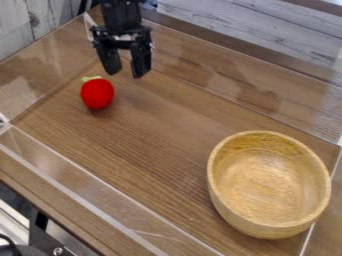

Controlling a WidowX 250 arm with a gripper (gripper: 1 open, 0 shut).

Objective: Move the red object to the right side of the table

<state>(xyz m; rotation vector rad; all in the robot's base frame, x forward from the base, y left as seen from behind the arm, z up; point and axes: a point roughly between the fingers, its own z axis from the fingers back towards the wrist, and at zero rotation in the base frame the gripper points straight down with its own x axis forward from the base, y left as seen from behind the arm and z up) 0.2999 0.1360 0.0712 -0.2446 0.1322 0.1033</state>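
The red object [96,94] sat on the left part of the table [147,150], its small green top turned toward the upper left and mostly hidden behind its round body, so no clear long axis showed. Just above and to its right, apart from it, the gripper [122,70] hung pointing steeply downward, its two dark fingers spread wide and holding nothing. The arm above was cut off by the picture's top edge. Far right stood a wooden bowl [269,183].
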